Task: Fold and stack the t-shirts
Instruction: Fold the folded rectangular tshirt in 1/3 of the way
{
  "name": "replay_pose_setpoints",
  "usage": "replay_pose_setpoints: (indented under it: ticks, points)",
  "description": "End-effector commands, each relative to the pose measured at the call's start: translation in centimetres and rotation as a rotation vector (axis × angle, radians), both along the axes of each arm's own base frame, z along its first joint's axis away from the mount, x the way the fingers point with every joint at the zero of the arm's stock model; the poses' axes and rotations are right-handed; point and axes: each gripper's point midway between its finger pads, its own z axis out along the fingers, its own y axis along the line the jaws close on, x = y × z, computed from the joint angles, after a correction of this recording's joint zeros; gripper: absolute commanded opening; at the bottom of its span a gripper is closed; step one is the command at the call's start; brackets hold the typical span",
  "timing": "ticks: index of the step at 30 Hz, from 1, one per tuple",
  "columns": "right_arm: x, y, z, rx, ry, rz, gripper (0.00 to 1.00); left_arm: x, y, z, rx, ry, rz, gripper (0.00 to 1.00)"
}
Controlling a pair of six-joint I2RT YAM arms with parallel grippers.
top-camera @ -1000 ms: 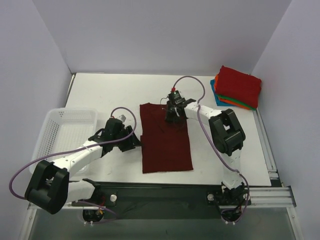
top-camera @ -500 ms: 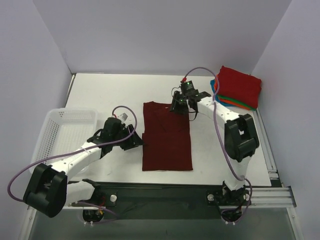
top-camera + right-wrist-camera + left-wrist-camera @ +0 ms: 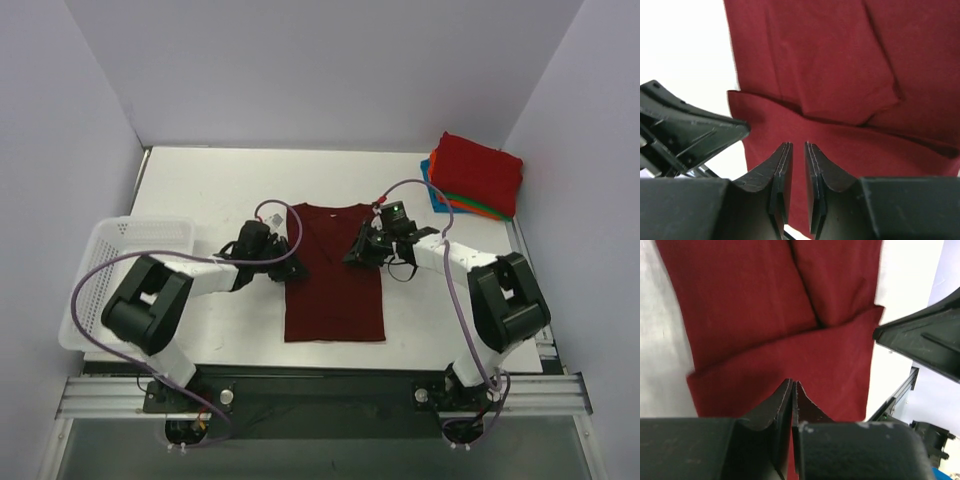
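Top external view: dark red shirt (image 3: 335, 285), folded long and thin, at the middle of the table (image 3: 200, 185), left pincer (image 3: 284, 262) and right pincer (image 3: 357, 256) at its sides. Seen only from the wrists: left shut tight, right nearly shut, thin gap, grip unclear.

Fixed overhead camera: mine, mounted above and behind both bases, looking down from afar on the whole table (image 3: 200, 190), bases at 6 o'clock. Left wrist camera: close in, facing along the left gripper (image 3: 792, 385) onto the maroon t-shirt (image 3: 750, 305), right arm (image 3: 925, 335) at 3 o'clock. Right wrist camera: equally near, past the right gripper (image 3: 795, 147), left arm (image 3: 685, 130) at 9 o'clock. All three share that shirt.
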Motion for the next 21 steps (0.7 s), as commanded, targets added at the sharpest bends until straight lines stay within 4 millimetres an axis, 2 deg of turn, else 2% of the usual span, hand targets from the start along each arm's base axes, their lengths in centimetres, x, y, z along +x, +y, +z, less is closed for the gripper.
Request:
replay_pose_setpoints:
  ticks: [1, 2, 3, 5, 6, 11, 16, 21]
  points:
    - [0.9, 0.1, -0.5, 0.092, 0.011, -0.007, 0.17, 2.4, -2.0, 1.5, -0.096, -0.074, -0.017, 0.12]
    - [1.1, -1.0, -1.8, 0.082, 0.039, -0.038, 0.17, 2.7, -1.7, 0.9, -0.082, -0.074, 0.006, 0.12]
    - [0.5, -1.8, -3.1, 0.073, 0.07, -0.054, 0.16, 2.4, -1.2, -0.3, -0.067, -0.045, 0.019, 0.11]
    - [0.6, -3.8, -4.8, 0.075, 0.111, -0.11, 0.16, 2.5, -0.7, -1.1, -0.065, -0.037, 0.034, 0.1]
    - [-0.1, -4.6, -5.9, 0.068, 0.145, -0.127, 0.16, 2.2, -0.3, -2.0, -0.051, -0.017, 0.041, 0.09]
    - [-1.0, -6.8, -8.6, 0.056, 0.223, -0.173, 0.15, 1.8, 0.8, -3.8, -0.028, 0.018, 0.065, 0.06]
    - [-1.0, -8.1, -8.9, 0.091, 0.243, -0.213, 0.15, 1.6, 1.4, -4.3, -0.017, 0.031, 0.073, 0.04]
    - [-0.6, -9.3, -8.0, 0.141, 0.235, -0.233, 0.14, 2.1, 2.1, -3.5, -0.03, 0.019, 0.081, 0.02]
